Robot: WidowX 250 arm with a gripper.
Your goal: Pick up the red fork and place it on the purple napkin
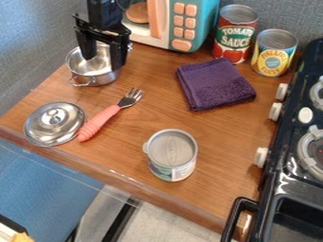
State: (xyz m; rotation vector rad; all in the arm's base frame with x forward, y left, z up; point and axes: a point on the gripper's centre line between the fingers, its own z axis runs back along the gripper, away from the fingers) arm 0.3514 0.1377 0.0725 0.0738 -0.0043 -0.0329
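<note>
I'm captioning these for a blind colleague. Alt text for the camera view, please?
A red-handled fork lies on a wooden counter between a metal lid and a folded purple napkin. An open black robot hand hangs over a metal pot, with cans, a toy microwave and a stove nearby.

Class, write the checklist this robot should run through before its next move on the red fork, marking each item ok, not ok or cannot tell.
1. Gripper open: ok.
2. Gripper over the red fork: not ok, it hangs at the metal pot.
3. Fork uncovered: ok.
4. Fork handle not touching the metal lid: cannot tell, they lie very close.
5. Purple napkin bare: ok.
</note>
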